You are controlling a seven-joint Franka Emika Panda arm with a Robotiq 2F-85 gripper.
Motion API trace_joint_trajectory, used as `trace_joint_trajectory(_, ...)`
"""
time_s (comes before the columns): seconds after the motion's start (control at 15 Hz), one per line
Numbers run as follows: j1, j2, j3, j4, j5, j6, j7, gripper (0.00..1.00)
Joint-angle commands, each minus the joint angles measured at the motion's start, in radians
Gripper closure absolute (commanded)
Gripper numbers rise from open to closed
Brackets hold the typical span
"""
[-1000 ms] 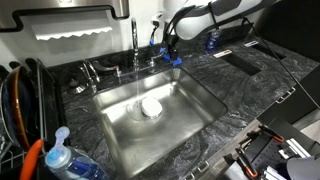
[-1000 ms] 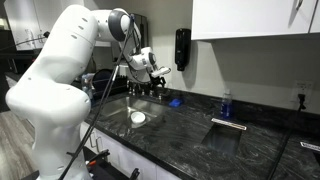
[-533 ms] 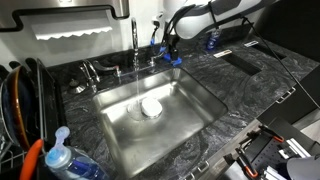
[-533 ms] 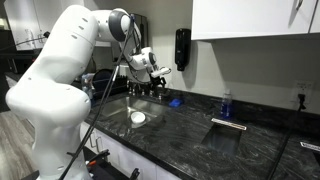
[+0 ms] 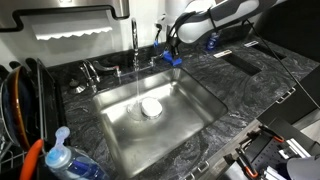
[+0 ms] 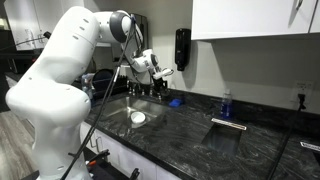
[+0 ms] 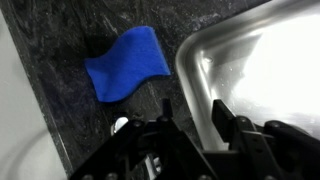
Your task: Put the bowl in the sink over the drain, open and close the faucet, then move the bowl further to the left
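A small white bowl (image 5: 150, 107) (image 6: 138, 117) sits in the steel sink (image 5: 190, 98) (image 6: 115, 108), about over the drain. A thin stream of water falls from the faucet (image 5: 135, 42) beside it. My gripper (image 5: 167, 50) (image 6: 158, 72) hangs over the sink's back corner, right of the faucet and just above a blue cloth (image 5: 176, 60) (image 7: 128, 65). In the wrist view the gripper (image 7: 193, 115) has its fingers apart, nothing gripped between them. The sink's rim (image 7: 190, 85) runs behind the gap. The faucet handle is only partly hidden there.
A dish rack with plates (image 5: 20, 100) and a blue-capped bottle (image 5: 62, 155) stand at one end of the dark stone counter. A recessed dark panel (image 5: 243, 62) (image 6: 225, 135), a small blue bottle (image 6: 225, 103) and a wall soap dispenser (image 6: 182, 47) lie beyond the sink.
The gripper has shifted very slightly by the faucet. The bowl has not moved and the water keeps running.
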Motion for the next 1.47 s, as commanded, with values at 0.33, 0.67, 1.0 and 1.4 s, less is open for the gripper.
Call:
trace_joint_trajectory(0.33, 0.02, 0.065, -0.019, 0.029, -0.079, 0.14, 0.135, 1.0)
trace_joint_trajectory(0.67, 0.03, 0.09, -0.052, 0.058, -0.15, 0.228, 0.225, 1.0)
trace_joint_trajectory(1.0, 0.042, 0.12, -0.08, 0.098, -0.231, 0.251, 0.303, 1.0)
trace_joint_trajectory(1.4, 0.047, 0.141, -0.086, 0.129, -0.276, 0.26, 0.358, 1.0)
